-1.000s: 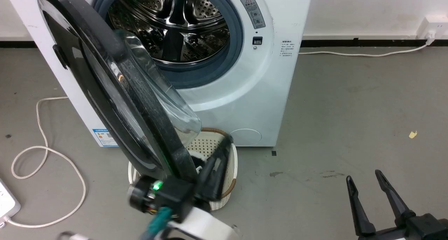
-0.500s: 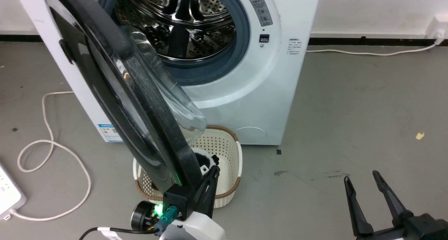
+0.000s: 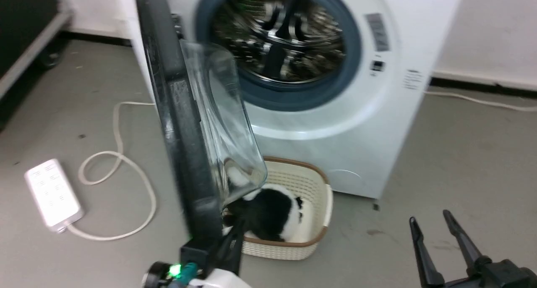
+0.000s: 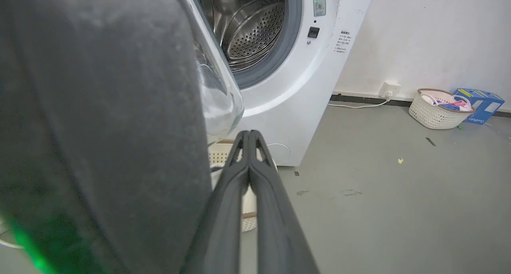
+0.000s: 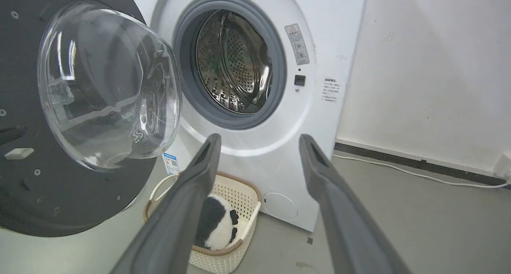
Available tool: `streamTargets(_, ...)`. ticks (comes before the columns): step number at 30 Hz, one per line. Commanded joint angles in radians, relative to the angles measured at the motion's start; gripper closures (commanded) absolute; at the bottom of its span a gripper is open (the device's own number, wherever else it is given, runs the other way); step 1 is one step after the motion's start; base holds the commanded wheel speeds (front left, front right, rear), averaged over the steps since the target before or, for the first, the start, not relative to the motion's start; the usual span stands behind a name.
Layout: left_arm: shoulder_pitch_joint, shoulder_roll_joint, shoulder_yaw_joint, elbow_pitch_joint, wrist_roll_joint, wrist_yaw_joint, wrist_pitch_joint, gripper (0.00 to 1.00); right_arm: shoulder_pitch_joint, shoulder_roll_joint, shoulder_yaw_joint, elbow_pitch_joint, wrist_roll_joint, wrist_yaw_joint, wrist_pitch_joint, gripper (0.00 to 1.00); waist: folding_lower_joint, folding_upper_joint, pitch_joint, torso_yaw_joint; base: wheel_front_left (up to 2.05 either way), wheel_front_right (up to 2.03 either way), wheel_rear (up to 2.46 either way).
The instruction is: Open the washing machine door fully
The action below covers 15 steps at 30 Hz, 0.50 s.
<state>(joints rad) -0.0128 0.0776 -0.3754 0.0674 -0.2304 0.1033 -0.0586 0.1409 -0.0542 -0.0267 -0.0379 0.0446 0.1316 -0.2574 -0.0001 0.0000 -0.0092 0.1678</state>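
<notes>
The washing machine door (image 3: 180,132) stands swung out and edge-on in the head view, its black rim upright and its clear glass bowl (image 3: 222,120) bulging toward the steel drum opening (image 3: 281,40). My left gripper (image 3: 238,229) is shut on nothing, close beside the inner side of the door's lower rim. In the left wrist view the shut fingers (image 4: 249,154) lie just right of the dark rim (image 4: 100,126). My right gripper (image 3: 430,218) hangs open over bare floor at the lower right. The right wrist view has the right gripper (image 5: 259,138) facing the machine's front.
A cream basket (image 3: 323,221) holding a black-and-white plush (image 3: 268,212) sits on the floor below the drum, under the glass bowl. A white power strip (image 3: 52,193) and looped cord (image 3: 121,170) lie at left. A second basket (image 4: 437,114) and blue box (image 4: 479,104) stand by the wall.
The head camera has turned left, so the whole picture shifted. The door stands wider from the machine front. My left gripper stays shut at its lower rim. The right gripper stays open.
</notes>
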Motion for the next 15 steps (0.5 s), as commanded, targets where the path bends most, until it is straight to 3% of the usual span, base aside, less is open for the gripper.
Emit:
streamTargets(1,0.015,0.023,0.025,0.000,-0.006,0.015,-0.001,1.00,0.018,0.004,0.007,0.005,0.006,-0.001,-0.004,0.00,0.0001,0.0000,-0.017,0.057,0.00,0.00,0.00)
streamTargets(8,0.002,0.071,0.099,-0.032,-0.028,0.041,0.005,1.00,0.014,0.004,0.026,0.004,-0.003,-0.001,-0.004,0.00,0.0001,0.0000,0.014,0.149,0.00,0.00,0.00)
streamTargets(15,-0.049,0.157,0.229,-0.044,-0.076,0.057,0.019,1.00,-0.014,-0.002,0.042,0.002,-0.031,-0.001,-0.004,0.00,0.0001,0.0000,0.093,0.169,0.00,0.00,0.00)
